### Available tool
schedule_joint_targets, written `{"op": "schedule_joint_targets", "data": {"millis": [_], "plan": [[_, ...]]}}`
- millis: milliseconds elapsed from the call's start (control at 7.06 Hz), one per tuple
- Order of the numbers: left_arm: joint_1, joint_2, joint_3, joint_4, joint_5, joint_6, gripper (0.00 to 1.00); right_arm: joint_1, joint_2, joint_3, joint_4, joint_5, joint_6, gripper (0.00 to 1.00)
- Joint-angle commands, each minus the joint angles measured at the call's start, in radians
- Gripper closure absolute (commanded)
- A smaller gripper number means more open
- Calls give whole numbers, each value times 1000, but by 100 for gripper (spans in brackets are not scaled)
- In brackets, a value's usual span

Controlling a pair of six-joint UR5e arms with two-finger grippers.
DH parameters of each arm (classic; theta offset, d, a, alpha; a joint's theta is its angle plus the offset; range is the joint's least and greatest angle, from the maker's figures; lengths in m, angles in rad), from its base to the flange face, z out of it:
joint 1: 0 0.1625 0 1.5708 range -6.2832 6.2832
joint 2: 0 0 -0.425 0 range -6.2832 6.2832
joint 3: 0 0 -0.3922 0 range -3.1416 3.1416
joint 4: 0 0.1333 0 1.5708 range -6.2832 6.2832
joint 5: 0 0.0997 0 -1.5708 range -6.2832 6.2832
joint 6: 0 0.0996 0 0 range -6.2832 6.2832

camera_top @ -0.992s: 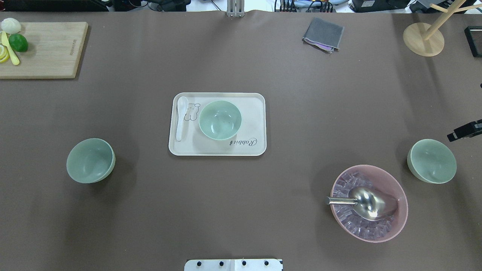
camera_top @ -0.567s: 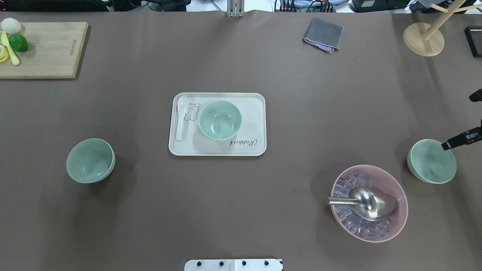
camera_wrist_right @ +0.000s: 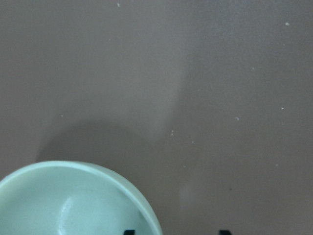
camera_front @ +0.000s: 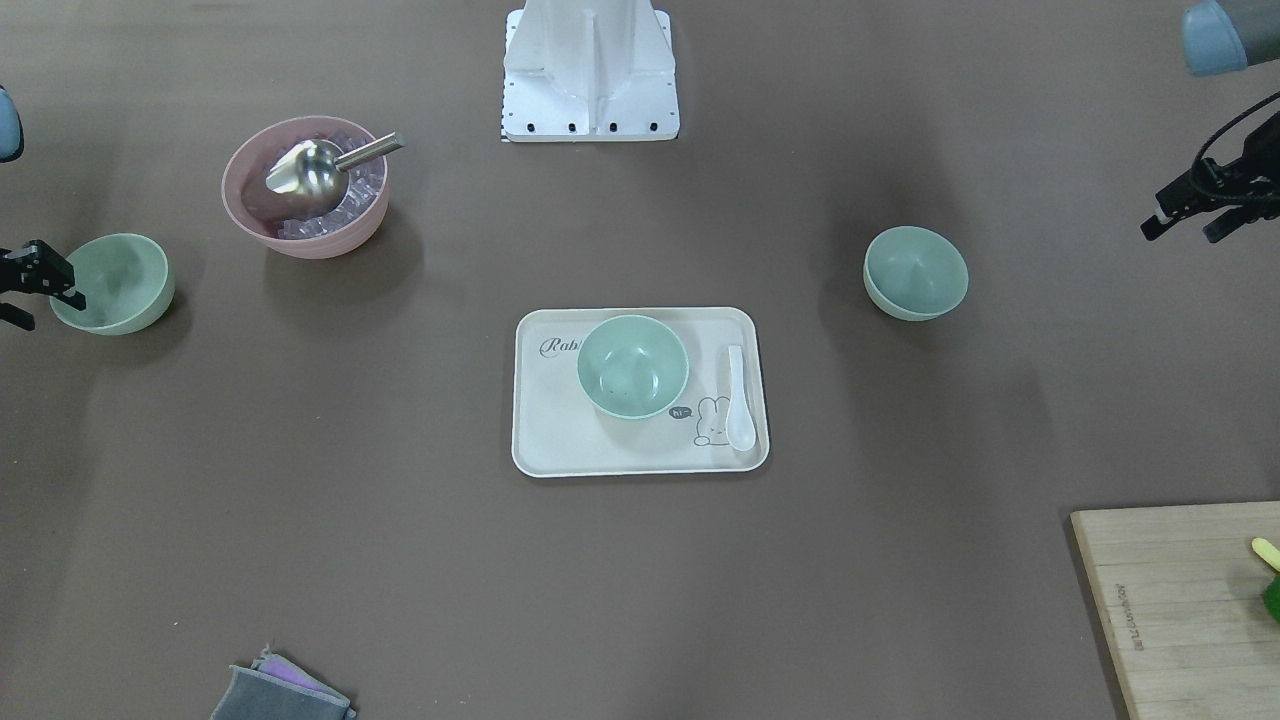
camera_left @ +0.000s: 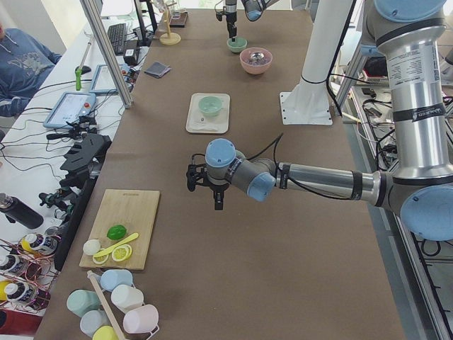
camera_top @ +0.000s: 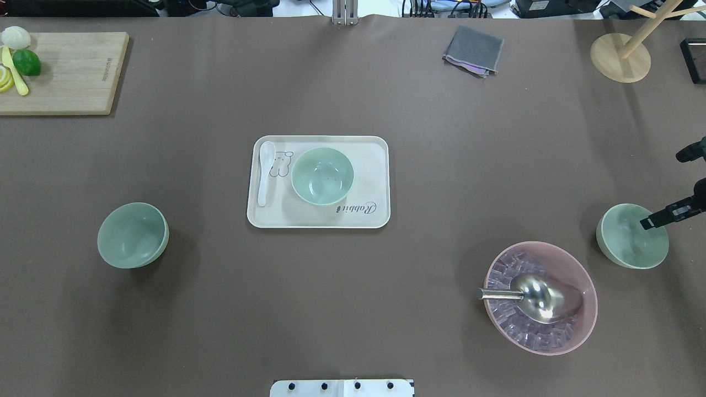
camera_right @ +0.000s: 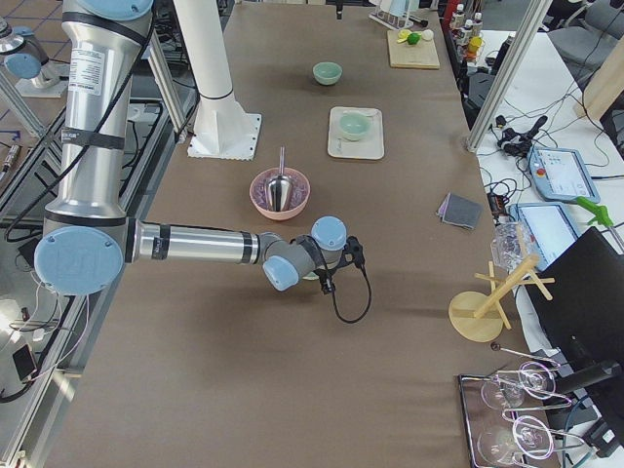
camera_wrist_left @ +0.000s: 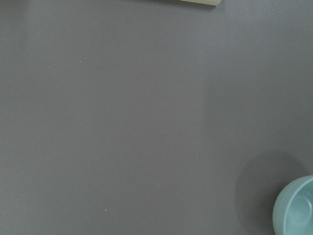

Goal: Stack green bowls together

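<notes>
Three pale green bowls stand upright and apart. One (camera_top: 322, 175) sits on the cream tray (camera_top: 375, 165) mid-table. One (camera_top: 133, 235) stands on my left side. One (camera_top: 629, 240) stands on my right side, next to the pink bowl. My right gripper (camera_top: 664, 190) is open and empty at this bowl's rim. In the right wrist view one fingertip (camera_wrist_right: 128, 231) is inside the bowl (camera_wrist_right: 73, 205) and the other is outside it. My left gripper (camera_front: 1180, 235) is open and empty, well outward of the left bowl (camera_front: 915, 272). The left wrist view shows that bowl (camera_wrist_left: 296, 208) at its corner.
A pink bowl (camera_top: 579, 325) with ice and a metal scoop (camera_top: 538, 298) stands close beside the right bowl. A white spoon (camera_top: 266, 173) lies on the tray. A cutting board (camera_top: 66, 71) with fruit, a grey cloth (camera_top: 473, 51) and a wooden stand (camera_top: 620, 58) line the far edge.
My right gripper has come in from the right edge and moved down over the right bowl, so one finger is now over the bowl's inside. The bowls have not moved.
</notes>
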Motion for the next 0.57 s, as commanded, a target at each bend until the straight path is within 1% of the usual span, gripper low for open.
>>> {"op": "schedule_joint_targets", "data": {"millis": [0,142,425], "plan": [[8,-2,5,2,0,-3,2,-2,-5,-2,4,5,0,100],[32,-23,5,2,2,-55,3,-2,-8,0,4,11,2,100],[103,-48,5,2,63,-89,4,-2,17,19,-2,40,14,100]]}}
